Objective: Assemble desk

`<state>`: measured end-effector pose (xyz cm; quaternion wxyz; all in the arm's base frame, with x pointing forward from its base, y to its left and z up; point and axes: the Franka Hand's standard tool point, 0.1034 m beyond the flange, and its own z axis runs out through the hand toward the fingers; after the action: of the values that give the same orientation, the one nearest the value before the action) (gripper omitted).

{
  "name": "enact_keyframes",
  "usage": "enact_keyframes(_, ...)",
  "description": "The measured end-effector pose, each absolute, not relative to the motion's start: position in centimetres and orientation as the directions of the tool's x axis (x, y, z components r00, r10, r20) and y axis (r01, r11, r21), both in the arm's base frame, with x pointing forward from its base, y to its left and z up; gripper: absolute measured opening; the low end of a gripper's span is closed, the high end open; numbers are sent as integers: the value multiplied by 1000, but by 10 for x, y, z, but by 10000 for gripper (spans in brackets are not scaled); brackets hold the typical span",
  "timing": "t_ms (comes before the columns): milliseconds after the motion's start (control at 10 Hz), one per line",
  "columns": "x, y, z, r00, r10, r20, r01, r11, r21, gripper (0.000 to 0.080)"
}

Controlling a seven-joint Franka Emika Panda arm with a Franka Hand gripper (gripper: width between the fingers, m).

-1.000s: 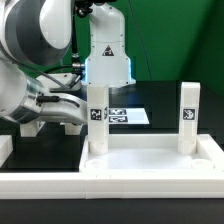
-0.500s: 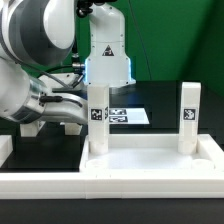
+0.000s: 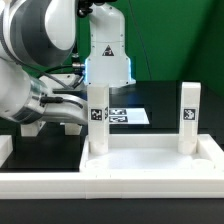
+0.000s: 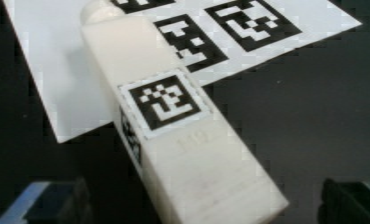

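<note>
The desk's white panel [image 3: 150,168] lies with its raised rim up at the front of the black table. Two white tagged legs stand upright in its far corners, one on the exterior view's left [image 3: 97,125] and one on the right [image 3: 188,115]. My gripper [image 3: 82,112] reaches in from the left at another leg, lying on the table behind the panel. In the wrist view that leg [image 4: 173,130] runs between my gripper's [image 4: 200,205] dark fingers [image 4: 49,202], with a dark gap on each side. The gripper is open and touches nothing.
The marker board [image 3: 130,116] lies flat behind the panel and shows under the leg [image 4: 57,70] in the wrist view. The arm's white base [image 3: 108,50] stands at the back. A white rail [image 3: 110,195] runs along the front edge.
</note>
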<state>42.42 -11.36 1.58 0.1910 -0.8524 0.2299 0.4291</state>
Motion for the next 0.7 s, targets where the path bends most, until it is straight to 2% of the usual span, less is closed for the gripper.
enact_keyframes(700, 419, -112, 15, 518, -231, -824, -558, -821, -120, 648)
